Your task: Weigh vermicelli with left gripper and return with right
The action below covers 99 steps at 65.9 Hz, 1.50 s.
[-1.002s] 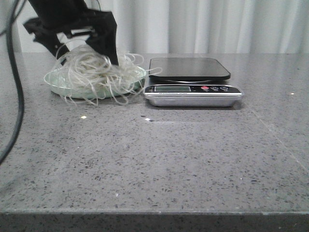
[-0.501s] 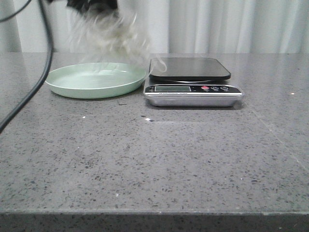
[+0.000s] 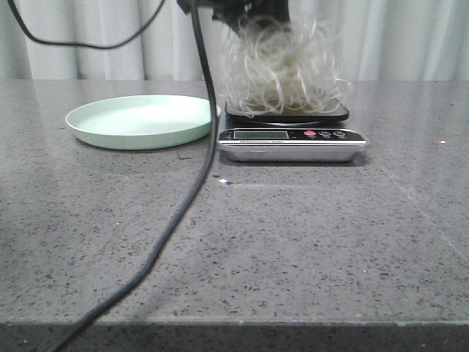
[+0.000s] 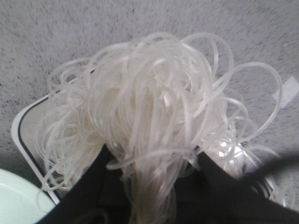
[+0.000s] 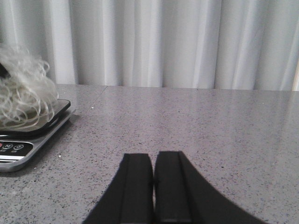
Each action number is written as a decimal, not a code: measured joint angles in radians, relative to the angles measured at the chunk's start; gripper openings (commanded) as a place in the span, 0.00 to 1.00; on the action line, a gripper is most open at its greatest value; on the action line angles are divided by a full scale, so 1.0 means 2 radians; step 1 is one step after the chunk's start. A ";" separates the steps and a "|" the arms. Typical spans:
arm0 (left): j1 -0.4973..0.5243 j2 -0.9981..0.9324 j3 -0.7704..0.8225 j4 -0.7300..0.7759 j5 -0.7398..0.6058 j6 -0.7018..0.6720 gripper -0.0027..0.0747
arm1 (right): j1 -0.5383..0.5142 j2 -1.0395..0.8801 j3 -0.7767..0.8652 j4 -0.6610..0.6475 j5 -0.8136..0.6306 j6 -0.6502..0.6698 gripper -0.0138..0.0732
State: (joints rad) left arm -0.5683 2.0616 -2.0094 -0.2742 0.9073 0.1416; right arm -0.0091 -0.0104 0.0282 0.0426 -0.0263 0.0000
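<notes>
left end effector (image 4: pixel 149 186) clamped on the vermicelli (image 3: pixel 282 70), holding the bundle over the kitchen scale (image 3: pixel 292 132), lowest loops at its black platform. right end effector (image 5: pixel 153 186) closed and empty, low over the grey counter (image 3: pixel 293 242). pale green plate (image 3: pixel 139 121) beside the scale.

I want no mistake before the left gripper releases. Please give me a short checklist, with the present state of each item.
1. Vermicelli above the scale platform: ok.
2. Left gripper shut on the bundle: ok.
3. Strands resting fully on the platform: cannot tell.
4. Loops hang past the platform edge: not ok.
5. Right gripper shut, away from the scale: ok.
6. Green plate ready for the return: ok.
</notes>
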 measured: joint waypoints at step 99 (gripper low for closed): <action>0.116 -0.539 0.381 0.020 -0.044 0.088 0.23 | 0.000 0.000 0.000 0.000 0.000 0.000 0.38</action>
State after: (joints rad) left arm -0.3359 0.9840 -1.2484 -0.2332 0.8201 0.3178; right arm -0.0091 -0.0104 0.0282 0.0426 -0.0263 0.0000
